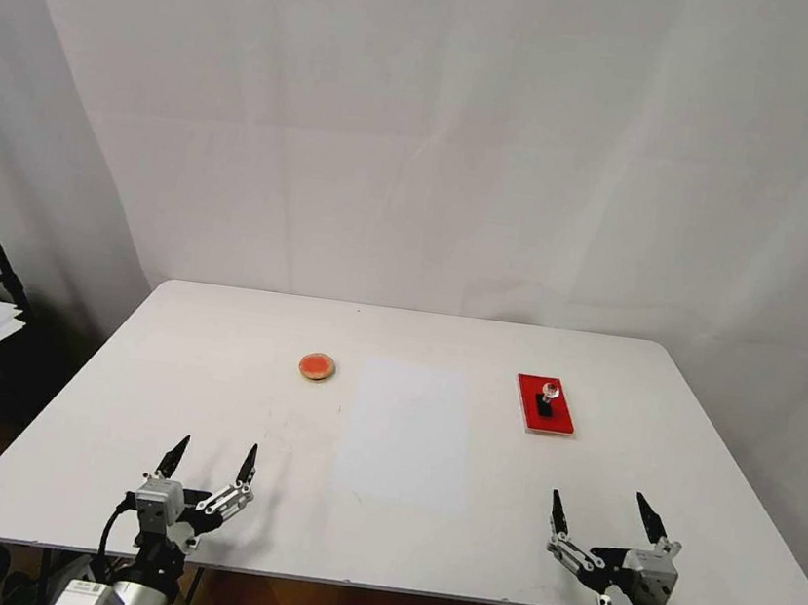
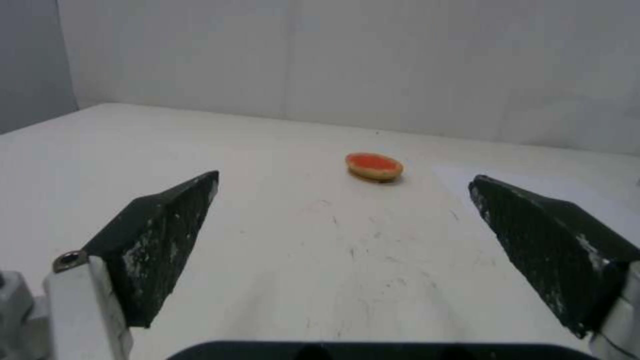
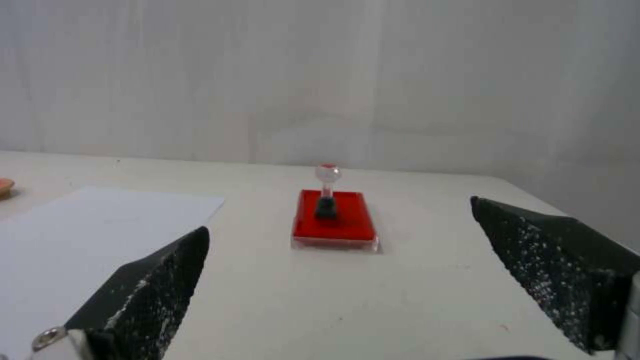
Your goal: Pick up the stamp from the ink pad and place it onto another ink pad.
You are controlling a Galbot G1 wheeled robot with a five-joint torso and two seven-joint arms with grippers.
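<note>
The tiny stamp [image 1: 546,399], a black block base with a clear ball knob on a thin stem, stands upright on the flat bright red rectangular ink pad [image 1: 557,418], toward that pad's far half. I see the pad lying on the right side of the white surface [image 1: 167,391]. A pale sheet of paper [image 1: 404,435] lies in the middle, and beyond its far left corner sits the small round ink pad [image 1: 316,367] with a tan rim and orange-red centre, well apart from the stamp.

My right gripper [image 1: 601,512] hovers at the near edge with its fingers [image 3: 143,295] spread wide apart and empty, lined up roughly with the red pad ahead. My left gripper [image 1: 210,457] waits at the near left edge, fingers [image 2: 157,240] likewise apart, facing the round pad.

I judge the step in hand to be the reach to the stamp. To do it well I would bring the right fingers in level, straddle the black base or the stem rather than the slippery ball, close gently, and lift straight up so the pad stays put.

I cannot make out the stamp's underside or how firmly it sits in the ink. In the right wrist view the round pad [image 3: 4,187] is cut off at the edge.
</note>
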